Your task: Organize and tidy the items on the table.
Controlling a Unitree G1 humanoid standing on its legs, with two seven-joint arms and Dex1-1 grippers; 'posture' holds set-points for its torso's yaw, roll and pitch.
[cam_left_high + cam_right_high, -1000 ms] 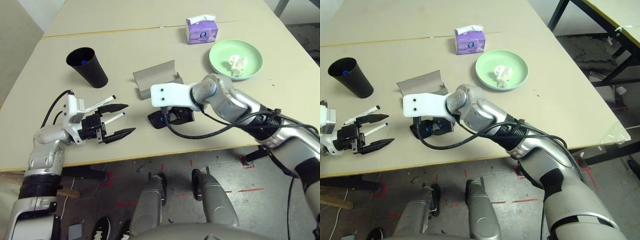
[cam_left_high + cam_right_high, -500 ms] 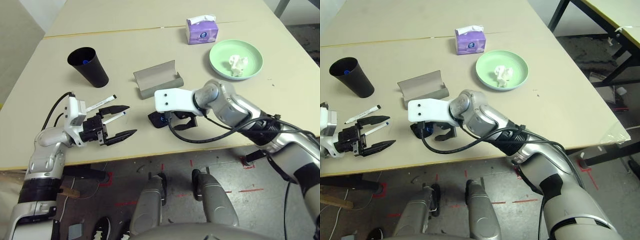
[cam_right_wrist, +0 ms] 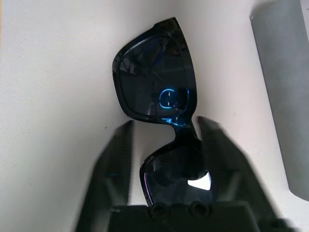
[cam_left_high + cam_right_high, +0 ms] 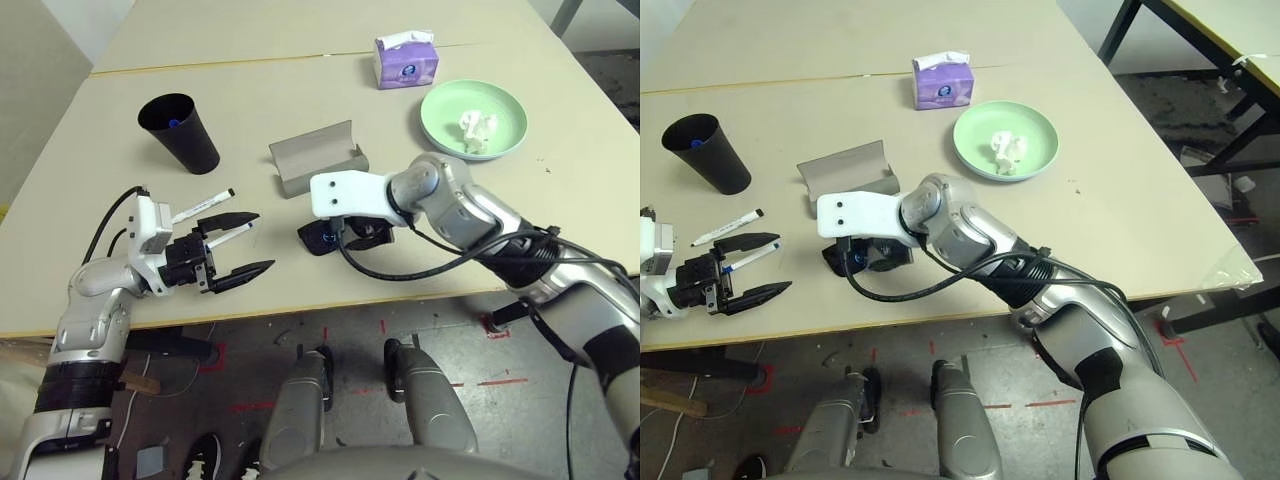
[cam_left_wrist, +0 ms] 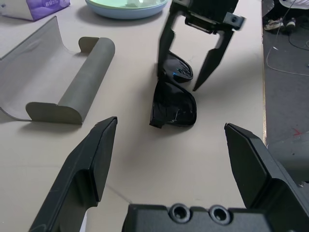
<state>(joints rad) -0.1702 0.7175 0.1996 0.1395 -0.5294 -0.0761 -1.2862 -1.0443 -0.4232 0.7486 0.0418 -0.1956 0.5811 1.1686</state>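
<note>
Table [image 4: 560,200]: light-beige top with a thin seam line running across it towards the far edge.

Black sunglasses [image 4: 322,238]: folded, lying lenses-up near the near edge, about midway along it. No brand marking can be read on the frame; a small blue glint sits on one lens.

Right hand [image 5: 190,72]: poised directly over the sunglasses, its two black fingers [image 5: 211,65] straddling the bridge, one on each side. The fingers stand partly parted around the frame; whether they press on it cannot be told.

Left hand [image 4: 240,243]: near the near edge towards the table's left end, fingers spread wide apart and gripping nothing, pointing towards the sunglasses.

Grey glasses case [image 4: 318,158]: open, lying just beyond the sunglasses towards the far edge, lid flap raised.

White marker, black cap [image 4: 202,207]: lying on the table just beyond the left hand.

White marker, blue cap [image 4: 228,236]: lying between the left hand's fingers as seen from above.

Black cup [image 4: 183,132]: upright towards the far-left part of the table, something blue inside.

Pale-green plate [image 4: 505,105]: towards the far-right side, holding a crumpled white tissue [image 4: 473,128].

Purple tissue box [image 4: 405,62]: by the seam line, beyond the plate; its printed label is too small to read.
</note>
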